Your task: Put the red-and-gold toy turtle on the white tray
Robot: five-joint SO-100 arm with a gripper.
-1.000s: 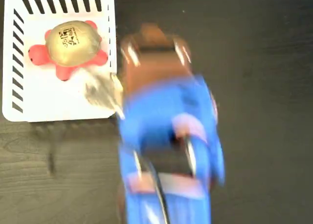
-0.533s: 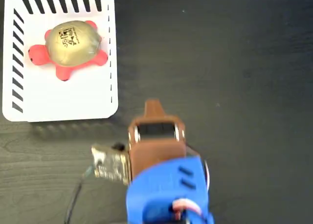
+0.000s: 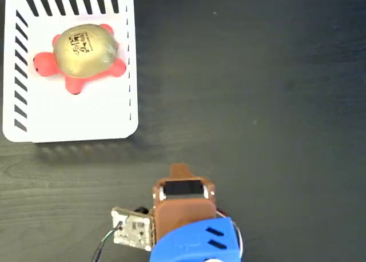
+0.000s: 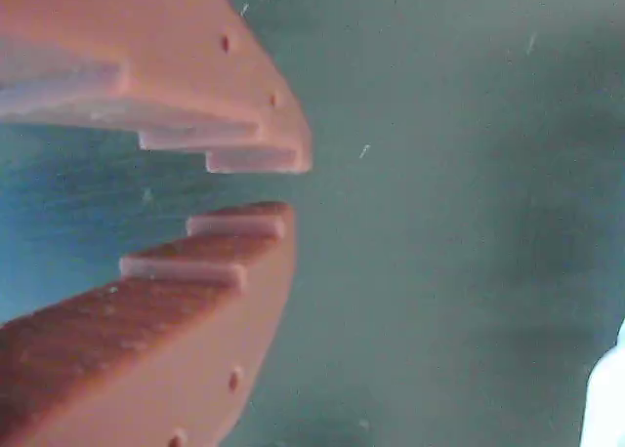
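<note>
The red-and-gold toy turtle (image 3: 82,56) lies on the white tray (image 3: 74,116) at the far left of the fixed view, in the tray's far half, its red head pointing left and its gold shell facing up with a black printed mark on it (too small to read). Black slanted slots run along the tray's far and left edges, and thin slits run down its right edge; the tray's far-left corner is cut off by the frame. The tray rests on a dark wood-grain counter (image 3: 257,90).

The arm (image 3: 191,242) sits at the near edge of the fixed view, well apart from the tray, and only its brown wrist housing, a blue segment and a small circuit board (image 3: 134,230) with wires show; the rest is cut off below. From this view the fingers themselves are hidden under the housing.

In the wrist view the gripper (image 4: 273,185) fills the left side: two orange stepped fingers (image 4: 195,301), slightly parted with nothing between them, so they are released and empty. Behind them is only blurred greenish surface. A pale sliver at the near-right edge is too cropped to identify.
</note>
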